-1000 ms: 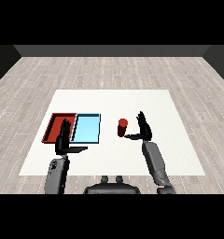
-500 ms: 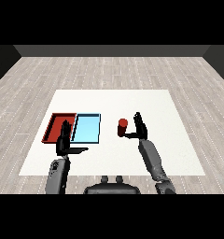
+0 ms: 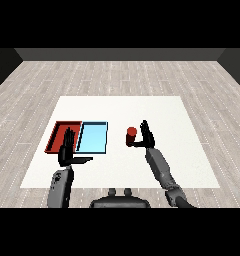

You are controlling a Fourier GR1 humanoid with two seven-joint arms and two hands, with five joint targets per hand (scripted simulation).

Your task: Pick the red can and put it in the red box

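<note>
Head view: red can (image 3: 131,135) upright on table (image 3: 192,165), right of light blue tray (image 3: 93,138), apart from it. Right hand (image 3: 146,135) just beside can, fingers straight, thumb reaching across its near side; nothing gripped, likely lining up grasp. Left hand (image 3: 67,149) spread flat, holding nothing, near front edge of red tray (image 3: 57,136), left of blue tray.

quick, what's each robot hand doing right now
Left robot hand: open, fingers straight, holding nothing.
Right robot hand: open beside the red can, not curled round it.
</note>
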